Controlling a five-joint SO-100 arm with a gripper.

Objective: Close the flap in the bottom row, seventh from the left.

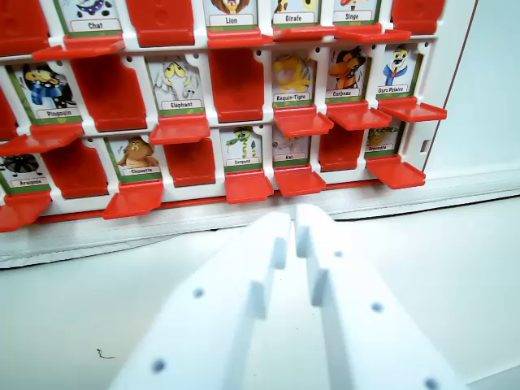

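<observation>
One view only, from the arm's wrist. It looks forward and slightly down along the white gripper point(294, 218), whose two fingers fill the lower middle of the frame, blurred by nearness. Beyond them, near the tips, stands the game board point(455, 81), facing the camera and a little tilted, its left side lower. Its left and top run out of frame; its right edge shows. White table point(455, 268) lies below.

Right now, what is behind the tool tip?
The board's white base rail and the bottom row: the Serpent flap and the Rat flap. The tool covers part of the rail.
</observation>
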